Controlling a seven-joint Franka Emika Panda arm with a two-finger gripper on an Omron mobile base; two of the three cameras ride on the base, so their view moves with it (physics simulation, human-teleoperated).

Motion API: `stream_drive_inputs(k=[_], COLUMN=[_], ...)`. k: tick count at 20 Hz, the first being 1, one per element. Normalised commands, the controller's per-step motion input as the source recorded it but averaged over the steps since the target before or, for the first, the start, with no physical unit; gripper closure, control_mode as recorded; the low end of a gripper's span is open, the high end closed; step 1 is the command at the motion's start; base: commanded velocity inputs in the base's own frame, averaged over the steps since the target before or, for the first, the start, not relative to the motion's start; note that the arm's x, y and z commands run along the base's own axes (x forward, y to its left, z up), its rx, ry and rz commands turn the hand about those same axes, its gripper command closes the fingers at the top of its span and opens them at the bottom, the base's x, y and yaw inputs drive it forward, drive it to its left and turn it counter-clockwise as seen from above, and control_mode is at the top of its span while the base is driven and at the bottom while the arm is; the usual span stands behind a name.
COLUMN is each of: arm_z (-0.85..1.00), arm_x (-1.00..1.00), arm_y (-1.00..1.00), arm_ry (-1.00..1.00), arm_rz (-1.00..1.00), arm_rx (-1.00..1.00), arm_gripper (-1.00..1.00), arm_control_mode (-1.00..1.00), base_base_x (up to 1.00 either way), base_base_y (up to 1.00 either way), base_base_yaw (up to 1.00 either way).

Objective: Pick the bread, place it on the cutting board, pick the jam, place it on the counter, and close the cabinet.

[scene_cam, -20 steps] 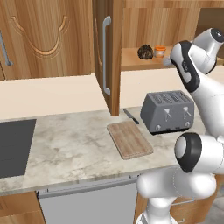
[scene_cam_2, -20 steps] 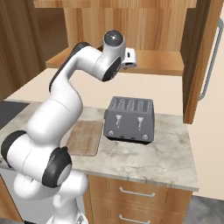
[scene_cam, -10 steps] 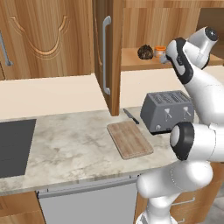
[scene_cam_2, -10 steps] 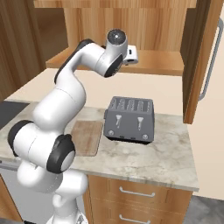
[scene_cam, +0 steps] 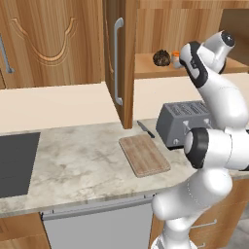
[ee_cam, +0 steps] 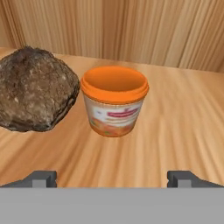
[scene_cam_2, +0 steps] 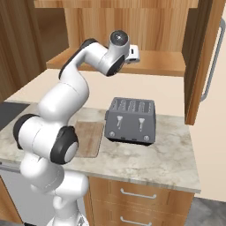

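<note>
1. The bread (ee_cam: 35, 89) and the jam (ee_cam: 114, 100) sat side by side on the shelf (ee_cam: 183, 131) of the open cabinet (scene_cam: 121, 73), nearly touching. In the hand view the jam lay almost straight ahead of the hand and the bread off to the left. The task wants the bread first, so the likeliest slip from here was closing on the jar instead.
2. With the two so close, a finger sliding in between them could have knocked the jam over or shoved it deeper into the cabinet.
3. The bread looked lumpy and rounded; a pinch off its middle might have let it roll out and drop onto the toaster (scene_cam: 185, 124) or the surface (scene_cam: 82, 165) below.
4. The open cabinet door stood near the arm, and a wide swing on the way out could have clipped it.
5. The cutting board (scene_cam: 144, 154) lay bare on the surface beside the toaster, waiting.
6. The fingers (ee_cam: 41, 178) were spread wide, one tip at each lower corner of the hand view, short of both items. They held nothing and touched nothing.
</note>
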Motion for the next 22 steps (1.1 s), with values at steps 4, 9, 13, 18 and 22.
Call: stream_drive_inputs(k=[4, 9, 13, 18, 22], arm_z=[0.00, 0.00, 0.00, 0.00, 0.00], arm_x=[0.37, 0.40, 0.42, 0.35, 0.31], arm_y=[0.00, 0.00, 0.00, 0.00, 0.00], arm_ry=[0.00, 0.00, 0.00, 0.00, 0.00], arm_rz=[0.00, 0.00, 0.00, 0.01, 0.01], arm_rx=[0.00, 0.00, 0.00, 0.00, 0.00], arm_gripper=[-1.00, -1.00, -1.00, -1.00, -1.00], arm_control_mode=[-1.00, -1.00, -1.00, -1.00, -1.00], base_base_x=[0.00, 0.00, 0.00, 0.00, 0.00], base_base_y=[0.00, 0.00, 0.00, 0.00, 0.00], base_base_yaw=[0.00, 0.00, 0.00, 0.00, 0.00])
